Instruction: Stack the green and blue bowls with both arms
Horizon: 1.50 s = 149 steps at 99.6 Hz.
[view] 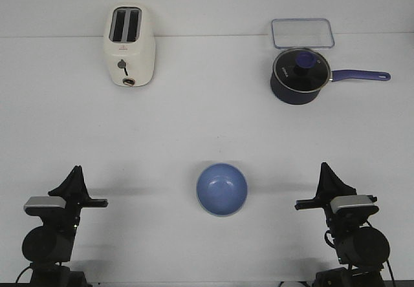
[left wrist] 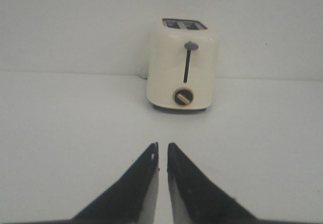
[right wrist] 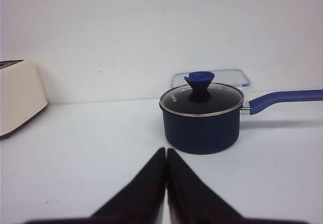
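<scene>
Now the blue bowl (view: 222, 189) sits at the bottom middle, well apart from the left gripper (view: 76, 169) and right gripper (view: 324, 166), both pinched closed on nothing.

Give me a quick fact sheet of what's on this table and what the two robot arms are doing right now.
Blue bowl: upright at near centre, between the arms
Green bowl: not visible in any view
Toaster: cream, far left
Saucepan: dark navy, glass lid on, far right, handle pointing right
Clear container: behind the saucepan
Left gripper: nearly closed, empty
Right gripper: closed, empty
Stacking: looks finished, green bowl most likely hidden under the blue one
</scene>
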### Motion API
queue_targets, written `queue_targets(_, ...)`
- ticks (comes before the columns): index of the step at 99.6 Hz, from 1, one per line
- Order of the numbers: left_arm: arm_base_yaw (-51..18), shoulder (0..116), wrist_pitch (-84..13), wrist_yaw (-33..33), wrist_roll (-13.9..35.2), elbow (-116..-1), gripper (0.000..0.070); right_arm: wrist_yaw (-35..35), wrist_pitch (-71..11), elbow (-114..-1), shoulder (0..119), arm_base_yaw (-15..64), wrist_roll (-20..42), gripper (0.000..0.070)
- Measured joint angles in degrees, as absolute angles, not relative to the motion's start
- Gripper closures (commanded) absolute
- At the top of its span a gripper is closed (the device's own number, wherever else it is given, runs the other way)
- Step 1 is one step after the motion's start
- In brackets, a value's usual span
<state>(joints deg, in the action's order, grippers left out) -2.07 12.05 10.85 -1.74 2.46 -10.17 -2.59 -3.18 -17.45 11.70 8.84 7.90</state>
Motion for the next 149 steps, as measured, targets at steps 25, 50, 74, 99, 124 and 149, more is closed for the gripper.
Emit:
queue_targets(25,-0.5,1.5,9.3,-1.5,2.2,-2.6,0.0687,-2.6,-3.2,-17.5,11.7,8.8,7.9,0.07)
queue_targets(50,-0.5,0.3,7.7,-1.1,2.0,-2.0,0.0686,-2.6,-3.2,-17.5,11.7,8.8,7.9,0.07)
queue_targets(74,-0.5,0.4,7.8,-1.2,2.0,-2.0,0.0686,-2.6,-3.2,-17.5,11.7,8.8,7.9,0.07)
queue_targets(99,-0.5,0.4,8.1,-1.2,2.0,-2.0,0.0686,-2.6,-3.2,-17.5,11.7,8.8,7.9,0.07)
queue_targets(124,-0.5,0.4,8.1,-1.2,2.0,-2.0,0.0686,-2.6,-3.2,-17.5,11.7,8.8,7.9,0.07)
queue_targets(149,-0.5,0.4,8.2,-1.2,2.0,-2.0,0.0686,-4.5,-3.8,-17.1,10.2,8.2,2.2,0.07)
